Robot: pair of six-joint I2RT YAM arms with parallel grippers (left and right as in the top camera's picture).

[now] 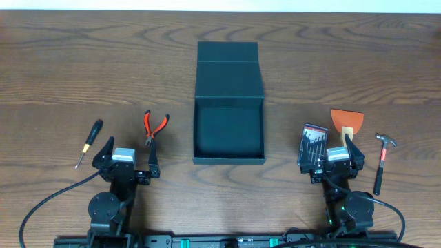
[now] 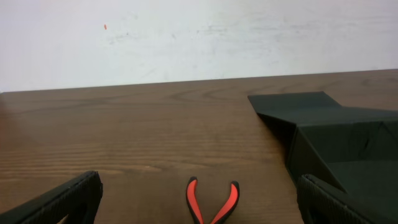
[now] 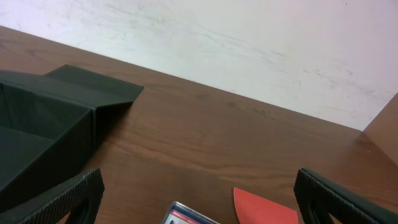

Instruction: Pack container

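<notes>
**Wood surface, open box at its middle**

The container [image 1: 229, 131] sat at the middle of the brown surface [image 1: 69, 62], about halfway between the left and right edges and just ahead of the gap between the two arms. It was dark teal-black, matte and square, and it stood open. Its lid [image 1: 227, 69] was folded back flat toward the far edge.

On the left side lay a screwdriver [image 1: 89, 143] with a black and yellow handle, slanted, with its tip toward the near-left corner. Red-handled pliers [image 1: 154, 126] lay between it and the box, apart from both, with the nose toward the near edge. The left fingers [image 1: 107, 150] stood about midway between the near and far edges, spread wide and released. The pliers' nose lay just beside the finger nearer the box.

On the right side lay a clear case [image 1: 313, 147] of drill bits. An orange scraper [image 1: 344, 120] lay just to the right of it. A hammer [image 1: 382, 162] lay nearest the right edge, with its head toward the far edge. The right fingers [image 1: 353, 153] were likewise spread and released. From above, the case lay right by the finger nearer the box, and I could not tell whether the two touched. The right wrist view showed a corner of the case and the scraper's blade low between the fingers.
</notes>
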